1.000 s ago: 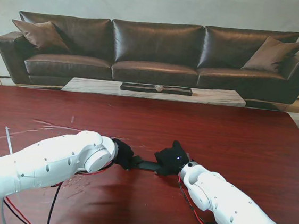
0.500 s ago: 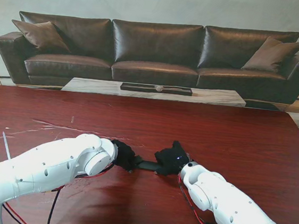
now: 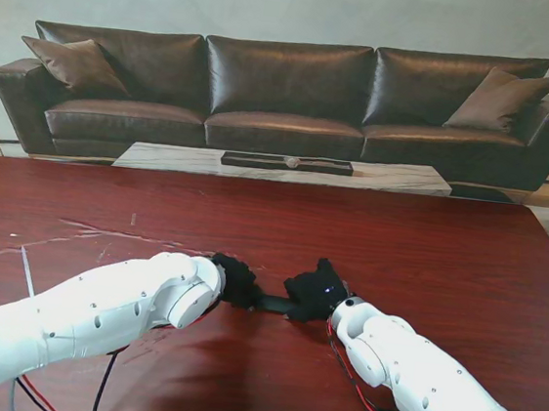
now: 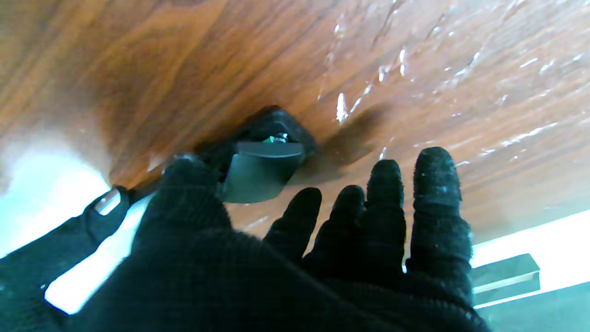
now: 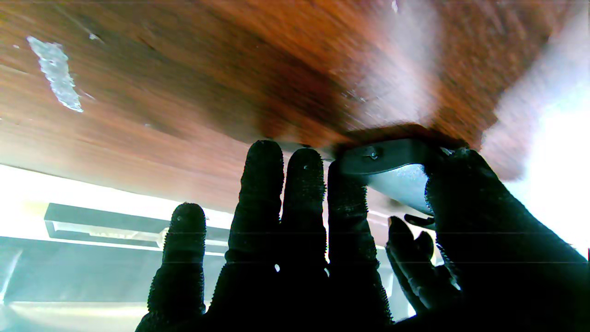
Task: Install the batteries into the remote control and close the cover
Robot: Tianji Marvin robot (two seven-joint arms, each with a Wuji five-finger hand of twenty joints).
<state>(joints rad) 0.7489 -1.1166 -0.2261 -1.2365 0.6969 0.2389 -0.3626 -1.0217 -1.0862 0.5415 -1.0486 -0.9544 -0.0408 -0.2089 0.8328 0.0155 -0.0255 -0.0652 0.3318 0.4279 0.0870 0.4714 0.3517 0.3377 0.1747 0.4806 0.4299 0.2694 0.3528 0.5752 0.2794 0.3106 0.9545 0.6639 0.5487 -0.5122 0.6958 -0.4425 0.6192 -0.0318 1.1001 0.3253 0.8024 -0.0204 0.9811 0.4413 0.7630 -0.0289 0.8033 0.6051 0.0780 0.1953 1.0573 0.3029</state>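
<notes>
Leftward robot hand [image 3: 234, 280] has advanced, touching remote control [image 3: 271, 303]; right robot hand [image 3: 317, 290] gripping it.

A dark leather sofa [image 3: 286, 94] stands against a pale wall [image 3: 276, 4], behind a low marble table [image 3: 395, 177].

Remote control [image 3: 272, 303] on table [image 3: 427, 251], between left hand [image 3: 237, 280] and right hand [image 3: 313, 290].

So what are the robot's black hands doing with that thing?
Both gloved hands are at a dark remote control lying on the red-brown table. The right hand grips one end between thumb and fingers. The left hand has its thumb on the other end, its fingers spread. I can't see any batteries, or tell whether the cover is closed.
</notes>
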